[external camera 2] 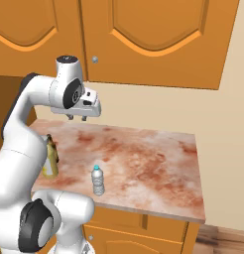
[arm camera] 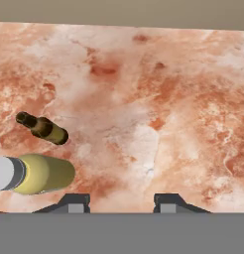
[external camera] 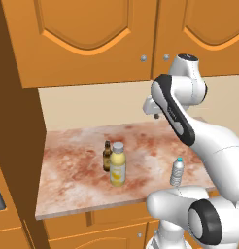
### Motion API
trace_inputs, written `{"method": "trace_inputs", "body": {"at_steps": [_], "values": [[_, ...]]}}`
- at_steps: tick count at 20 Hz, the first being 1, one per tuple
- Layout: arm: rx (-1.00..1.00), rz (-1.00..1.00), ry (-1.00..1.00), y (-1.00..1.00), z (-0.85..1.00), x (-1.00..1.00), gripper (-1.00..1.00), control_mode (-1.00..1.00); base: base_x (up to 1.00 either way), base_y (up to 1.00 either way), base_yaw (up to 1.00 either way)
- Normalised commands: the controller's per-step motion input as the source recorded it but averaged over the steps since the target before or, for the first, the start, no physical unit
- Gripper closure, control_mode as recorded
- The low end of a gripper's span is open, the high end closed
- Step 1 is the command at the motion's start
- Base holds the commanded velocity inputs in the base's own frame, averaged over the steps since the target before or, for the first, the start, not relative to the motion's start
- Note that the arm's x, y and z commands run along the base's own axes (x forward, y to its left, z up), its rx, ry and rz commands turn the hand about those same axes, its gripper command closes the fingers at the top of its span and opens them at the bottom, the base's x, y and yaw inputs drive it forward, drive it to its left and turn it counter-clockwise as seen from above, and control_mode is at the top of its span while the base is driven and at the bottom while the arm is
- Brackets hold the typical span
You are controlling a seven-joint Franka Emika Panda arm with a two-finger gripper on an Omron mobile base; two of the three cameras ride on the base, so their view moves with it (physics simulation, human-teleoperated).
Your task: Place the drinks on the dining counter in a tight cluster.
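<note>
Jaws (arm camera: 121,202) wide open, holding nothing, poised above the marbled worktop (external camera: 82,180). Yellow bottle (external camera: 117,164), grey-capped, stands upright just beside the slim brown bottle (external camera: 107,155). Small clear water bottle (external camera: 177,171), blue-capped, stands apart near the front edge.

In the right base view, the arm (external camera 2: 17,149) at nine o'clock covers part of the yellow bottle (external camera 2: 50,166), which partly hides the brown bottle (external camera 2: 51,144). The yellow bottle's cap (arm camera: 2,173) runs off the hand view's nine o'clock edge.

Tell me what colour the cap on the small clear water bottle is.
Blue; the water bottle shows it best in the right base view.
</note>
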Motion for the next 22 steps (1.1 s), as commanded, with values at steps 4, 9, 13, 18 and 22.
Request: {"method": "trace_inputs", "body": {"at_steps": [4,9,13,18,22], "values": [[0.00,0.00,0.00,0.00,-0.07,-0.21,-1.00,-1.00,0.00,0.00,0.00],[0.00,0.11,0.00,0.22,-0.46,-0.24,-1.00,-1.00,0.00,0.00,0.00],[0.01,0.29,-0.11,0.39,-0.42,0.00,-1.00,-1.00,0.00,0.00,0.00],[0.07,0.47,-0.26,0.40,-0.34,0.00,-1.00,-1.00,0.00,0.00,0.00],[0.14,0.51,-0.21,0.13,-0.29,0.00,-1.00,-1.00,0.00,0.00,0.00]]}}
